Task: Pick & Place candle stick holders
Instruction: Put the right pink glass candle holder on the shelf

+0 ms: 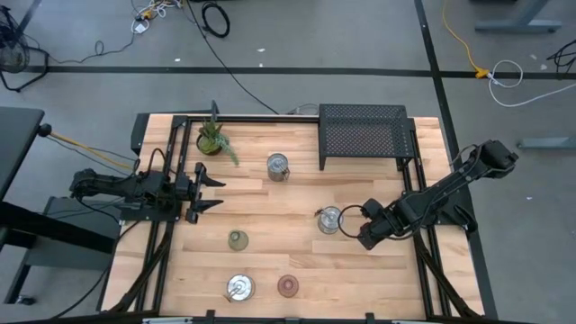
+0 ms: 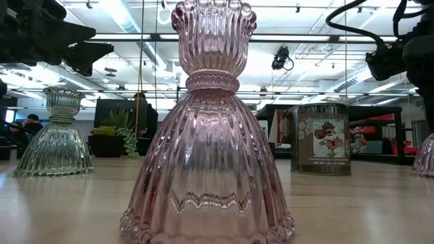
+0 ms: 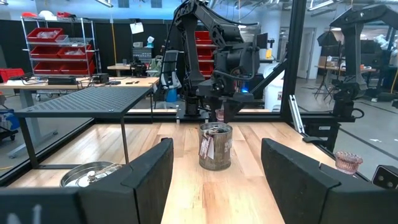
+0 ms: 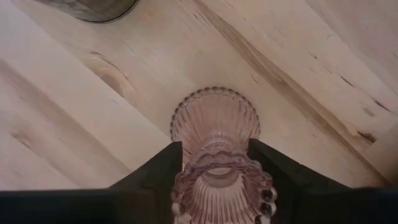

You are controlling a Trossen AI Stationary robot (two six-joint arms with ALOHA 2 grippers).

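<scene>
My right gripper [image 4: 216, 167] is at the table's right middle [image 1: 367, 234], pointing down and shut on a pink ribbed glass holder [image 4: 214, 121]. The gripper hides this holder in the high view. Its edge shows at the low view's right border [image 2: 427, 157]. My left gripper [image 1: 205, 191] hangs open and empty at the table's left [image 3: 214, 186]. An olive-clear holder [image 1: 238, 239], a silver one [image 1: 239, 288] and a second pink one [image 1: 288, 286] stand on their bases near the front. Another silver piece [image 1: 278, 166] stands farther back. My right gripper pinches the pink holder at its narrow neck [image 4: 214, 158], just under the top cup, one finger [image 4: 163, 168] on each side. The fingers come from above, pointing down. The holder is upright, and its wide base [image 4: 214, 112] looks level with the table top.
A labelled tin can [image 1: 329, 220] stands just left of my right gripper [image 2: 322, 139]. A black mesh rack [image 1: 363, 130] is at the far right and a small potted plant [image 1: 213, 139] at the far left. Bare wood lies in the table's middle.
</scene>
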